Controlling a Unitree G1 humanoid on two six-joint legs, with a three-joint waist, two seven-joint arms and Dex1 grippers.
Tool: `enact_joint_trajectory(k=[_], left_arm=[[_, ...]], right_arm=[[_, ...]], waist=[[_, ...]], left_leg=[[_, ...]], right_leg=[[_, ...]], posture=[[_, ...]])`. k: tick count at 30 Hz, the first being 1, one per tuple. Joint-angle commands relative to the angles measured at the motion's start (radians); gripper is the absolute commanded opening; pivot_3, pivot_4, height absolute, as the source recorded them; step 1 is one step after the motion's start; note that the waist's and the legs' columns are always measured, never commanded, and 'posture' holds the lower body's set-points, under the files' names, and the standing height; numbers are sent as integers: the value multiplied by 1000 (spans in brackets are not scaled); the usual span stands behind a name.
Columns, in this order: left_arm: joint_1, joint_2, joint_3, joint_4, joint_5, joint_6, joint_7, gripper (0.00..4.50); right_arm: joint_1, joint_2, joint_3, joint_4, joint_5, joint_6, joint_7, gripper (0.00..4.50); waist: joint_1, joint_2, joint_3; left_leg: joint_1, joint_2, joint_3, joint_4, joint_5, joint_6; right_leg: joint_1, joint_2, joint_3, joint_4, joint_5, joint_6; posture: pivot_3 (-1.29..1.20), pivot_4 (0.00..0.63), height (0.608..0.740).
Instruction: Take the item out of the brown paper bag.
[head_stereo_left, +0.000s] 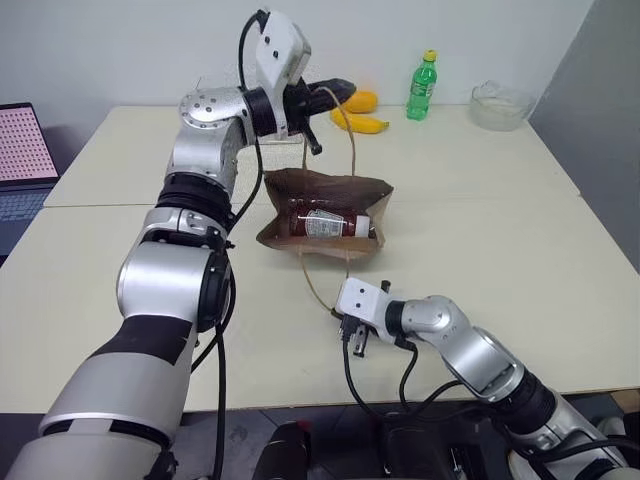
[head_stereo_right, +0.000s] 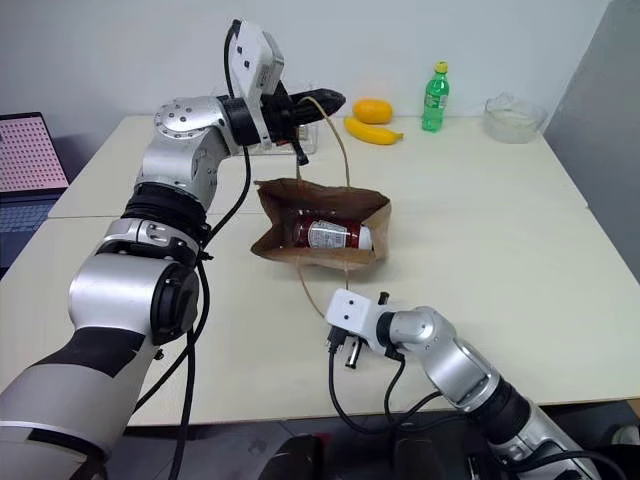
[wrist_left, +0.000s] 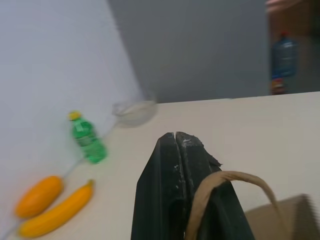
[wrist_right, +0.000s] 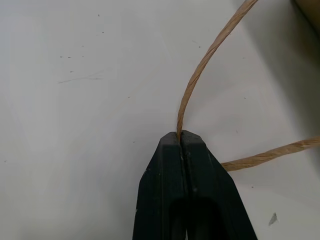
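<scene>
Head views: brown paper bag sits mid-table, mouth pulled open toward the robot. The item, a red bottle, lies on its side inside the bag, white label up, fully within the paper walls. So the take-out is not done; only the opening step looks under way. Left gripper is raised above and behind the bag, jaws together, with the far loop handle running up from the bag's rear rim to it. Right gripper is low, nearer the robot than the bag, just off its front edge, with the near loop handle trailing from the bag's front rim to it. Green soda bottle, two yellow fruits and a clear bowl stand well behind the bag; a laptop is far to its left side.

Left wrist view: black fingers pressed shut, tan handle arching over them; it looks caught on or pinched by them, exact contact unclear. Bag corner at the frame edge.

Right wrist view: fingers clamped on the handle cord, which rises from between the tips; second strand lies on the table beside.

Left to do, my guess: both grippers are busy with handles, so one must let go, reach in, grasp the bottle, lift it clear.
</scene>
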Motion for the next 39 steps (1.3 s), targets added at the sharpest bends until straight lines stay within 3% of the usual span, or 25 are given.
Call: enact_joint_trajectory(k=[1, 4, 9, 15, 25, 34, 39], left_arm=[[45, 60, -2, -157, -70, 194, -176, 0], [107, 96, -17, -274, -92, 322, -235, 0], [183, 130, -34, -428, -115, 464, -265, 0], [206, 127, -30, -500, -139, 526, -247, 0], [201, 149, -32, -546, -169, 597, -273, 0], [209, 174, -37, -617, -224, 704, -291, 0], [215, 161, -35, -635, -238, 716, -274, 0]], right_arm=[[31, 15, -44, -49, 35, 25, 1, 29], [38, 27, -92, -93, 57, 43, -10, 636], [52, -17, -194, -265, 140, 148, 26, 2340], [35, -124, -346, -472, 354, 304, 137, 4478], [-137, -73, -360, -406, 423, 319, 49, 4478], [-312, 32, -221, -184, 328, 314, -82, 4478], [-437, 104, -122, 66, 196, 250, -164, 4478]], waist=[[-6, 0, 0], [-19, 0, 0], [-18, 0, 0], [-17, 0, 0], [-18, 0, 0], [-20, 0, 0], [-21, 0, 0]], left_leg=[[0, 0, 0, 0, 0, 0], [0, 1, 0, 0, 0, 0], [0, 1, -1, 0, 0, 0], [0, 1, -1, 0, 0, 0], [0, 1, -1, 0, 0, 0], [0, 1, 0, 0, 0, 0], [0, 1, 0, 0, 0, 0]], right_leg=[[0, 0, 0, 0, 0, 0], [0, 0, 0, 1, 0, 0], [0, 0, 0, 1, 0, 0], [0, 0, 0, 1, 0, 0], [0, 1, 0, 1, 0, 0], [-1, 0, 0, 1, 0, 0], [-1, 0, 0, 2, 0, 0]], posture=[[0, 150, 740], [0, 150, 740], [0, 150, 740], [0, 150, 740], [0, 150, 740], [0, 150, 740], [0, 150, 740]])
